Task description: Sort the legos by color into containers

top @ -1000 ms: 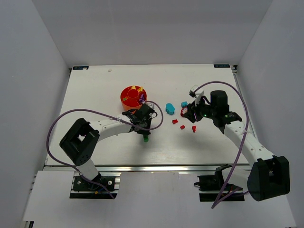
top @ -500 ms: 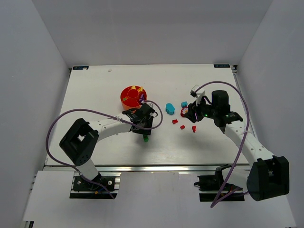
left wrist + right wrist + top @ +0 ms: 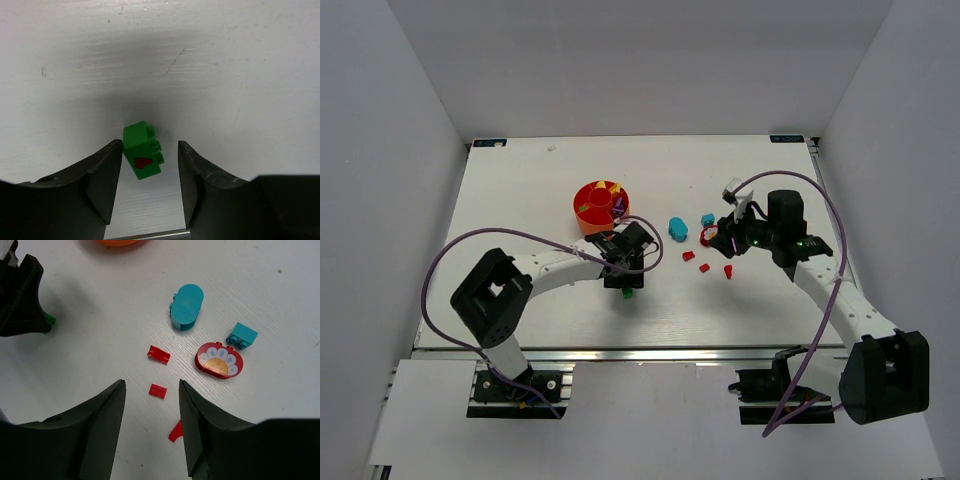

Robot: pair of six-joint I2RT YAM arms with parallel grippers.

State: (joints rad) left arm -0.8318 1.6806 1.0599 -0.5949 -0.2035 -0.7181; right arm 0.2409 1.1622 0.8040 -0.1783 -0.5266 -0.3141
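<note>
Left claw (image 3: 150, 146) opened around green brick (image 3: 142, 157).

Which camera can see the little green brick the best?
The left wrist view: the green brick sits close up in the middle, with its studs clear. The top external view shows only a green speck, and the right wrist view shows just a sliver at its left edge.

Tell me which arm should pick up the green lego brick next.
Left. The left gripper is open, with the green lego brick lying on the table between its fingers. The right gripper is open above the red pieces and teal pieces, away from it.
</note>
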